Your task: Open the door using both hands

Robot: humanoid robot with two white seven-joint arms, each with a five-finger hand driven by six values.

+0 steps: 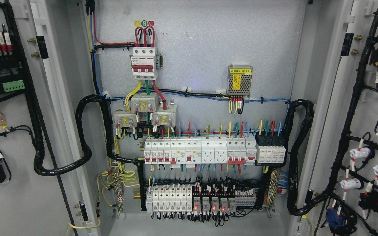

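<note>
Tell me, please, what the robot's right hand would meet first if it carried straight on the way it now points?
That cannot be judged: neither hand is in view. Both grey metal cabinet doors stand open, showing the white circuit breaker row inside.

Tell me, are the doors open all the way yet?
Looks done: the left door and the right door both stand swung wide, their wired inner faces showing. Between them the cabinet back panel with its rows of circuit breakers is fully exposed. Nothing is in hand; no robot hand shows. Nothing seems left to open.
</note>
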